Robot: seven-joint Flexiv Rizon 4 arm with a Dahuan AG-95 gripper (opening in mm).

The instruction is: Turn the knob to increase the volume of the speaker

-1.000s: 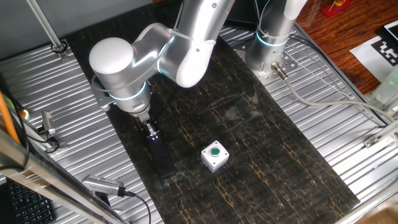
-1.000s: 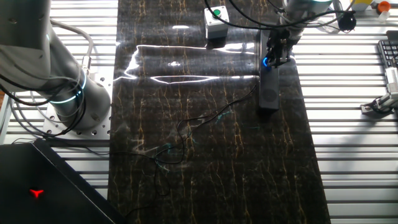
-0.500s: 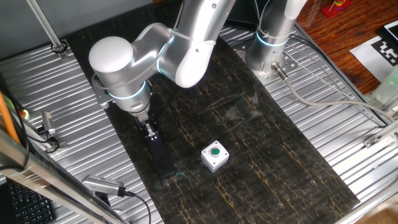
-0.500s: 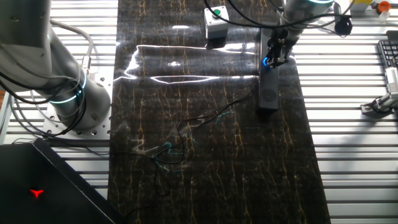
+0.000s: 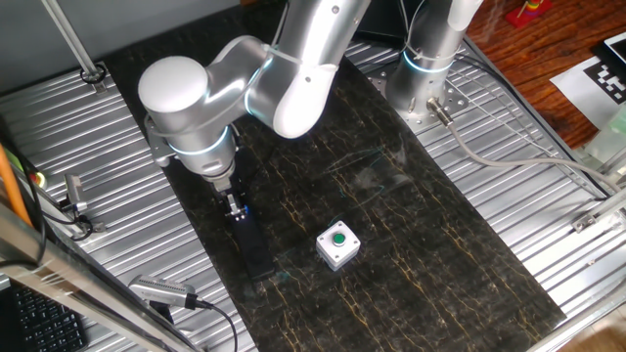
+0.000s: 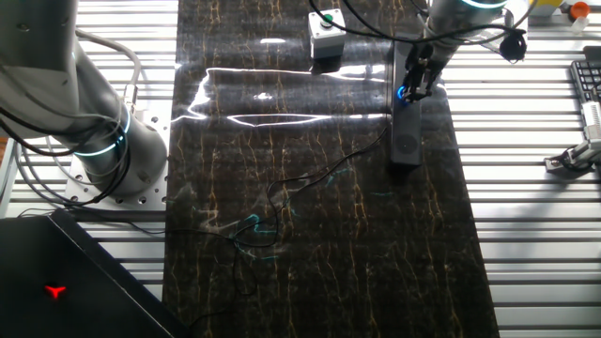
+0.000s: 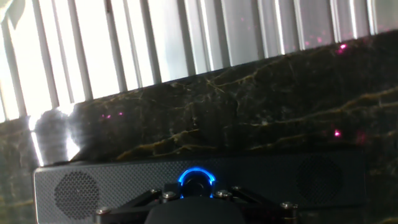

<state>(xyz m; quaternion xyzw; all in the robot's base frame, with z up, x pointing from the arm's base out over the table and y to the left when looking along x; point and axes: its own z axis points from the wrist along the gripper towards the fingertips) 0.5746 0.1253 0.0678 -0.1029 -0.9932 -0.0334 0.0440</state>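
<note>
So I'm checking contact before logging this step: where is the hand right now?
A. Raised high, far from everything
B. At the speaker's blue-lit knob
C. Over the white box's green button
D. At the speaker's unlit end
B: the hand sits at the glowing blue knob on the speaker.

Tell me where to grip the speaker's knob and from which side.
Grip the knob across its round rim, coming straight down from above: it stands up from the flat top of the speaker, which lies flat on the table. The gripper already hangs right over it.
</note>
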